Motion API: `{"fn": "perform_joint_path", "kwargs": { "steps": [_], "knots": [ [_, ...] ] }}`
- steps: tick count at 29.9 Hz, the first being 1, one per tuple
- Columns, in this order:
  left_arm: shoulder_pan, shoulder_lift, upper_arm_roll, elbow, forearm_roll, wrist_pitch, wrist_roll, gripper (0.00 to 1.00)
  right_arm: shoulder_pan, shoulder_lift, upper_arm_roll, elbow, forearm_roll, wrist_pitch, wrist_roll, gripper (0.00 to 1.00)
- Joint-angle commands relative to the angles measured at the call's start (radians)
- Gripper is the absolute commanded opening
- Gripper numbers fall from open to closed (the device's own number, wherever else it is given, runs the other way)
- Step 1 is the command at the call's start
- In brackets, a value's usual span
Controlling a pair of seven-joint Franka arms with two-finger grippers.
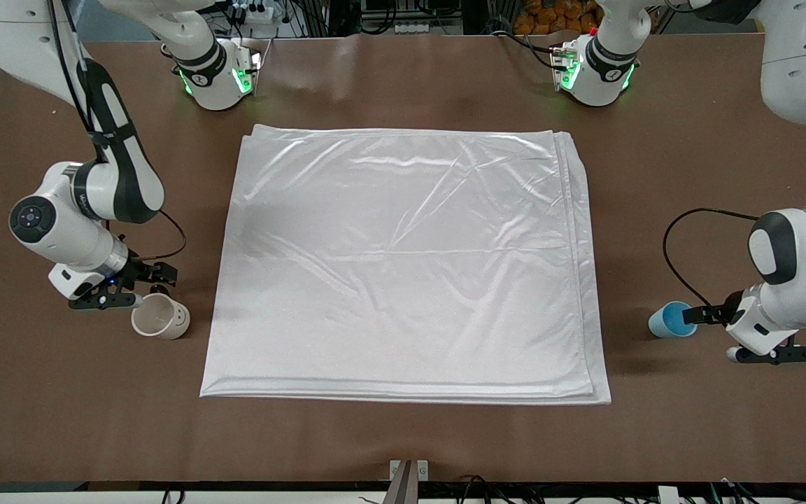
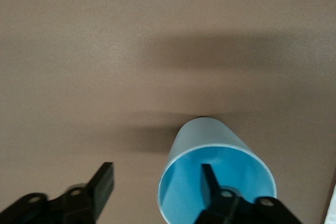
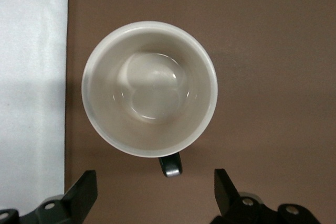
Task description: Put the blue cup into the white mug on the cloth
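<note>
The cloth point(image 1: 403, 266) lies spread on the middle of the table, with nothing on it. The white mug point(image 1: 159, 316) stands on the bare table beside the cloth, toward the right arm's end. My right gripper point(image 1: 145, 287) is low beside it, open; its fingers point(image 3: 86, 190) sit either side of the black handle point(image 3: 170, 165) without touching the white mug point(image 3: 149, 87). The blue cup point(image 1: 672, 320) stands on the table toward the left arm's end. My left gripper point(image 2: 157, 182) is open, one finger point(image 2: 209, 179) inside the blue cup point(image 2: 210, 150), the other outside its wall.
The two robot bases point(image 1: 217, 77) stand along the table's edge farthest from the front camera. A cable point(image 1: 676, 245) loops over the table by the left arm. Brown tabletop point(image 1: 403, 434) surrounds the cloth.
</note>
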Motion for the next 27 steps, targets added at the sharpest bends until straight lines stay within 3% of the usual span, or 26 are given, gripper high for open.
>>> {"fn": "perform_joint_path", "kwargs": {
  "steps": [1,3,8,14,21,27],
  "knots": [
    [0.004,0.015,-0.005,0.020,0.006,0.003,-0.004,0.00,-0.017,0.000,0.016,0.016,0.002,0.000,-0.001,0.09],
    [0.006,0.015,-0.005,0.020,0.006,0.003,-0.004,0.00,-0.016,-0.004,0.018,0.019,0.002,-0.006,-0.002,0.00],
    [0.006,0.010,-0.005,0.021,0.006,0.003,-0.004,0.00,-0.014,-0.059,0.039,0.028,0.001,-0.045,-0.002,0.00],
    [0.006,-0.013,-0.003,0.024,0.007,0.003,-0.001,0.00,0.025,-0.147,0.050,0.086,0.002,-0.217,0.041,0.00],
    [0.000,-0.067,-0.005,0.024,0.010,-0.010,-0.003,0.00,0.159,-0.164,0.051,0.230,0.002,-0.414,0.252,0.00],
    [-0.011,-0.106,-0.011,0.026,0.007,-0.046,-0.055,0.00,0.295,-0.158,0.074,0.286,0.002,-0.424,0.448,0.00]
  ]
}}
